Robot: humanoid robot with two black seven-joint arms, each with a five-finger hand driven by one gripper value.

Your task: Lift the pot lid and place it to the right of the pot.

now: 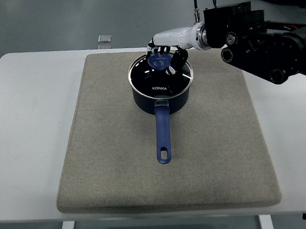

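A dark blue pot (161,101) with a long blue handle (163,133) stands on the grey mat (108,150), handle pointing toward the near edge. Its glass lid (161,81) sits on the pot, with a blue knob (158,62) on top. My right hand (165,57) reaches in from the right and is over the lid. Its fingers curl around the knob, thumb on the right side. The left arm is out of view.
The mat lies on the white table (27,129). My bulky black right forearm (258,37) hangs over the mat's far right corner. A small clear object (104,39) lies at the table's far edge. Bare mat shows to the right of the pot.
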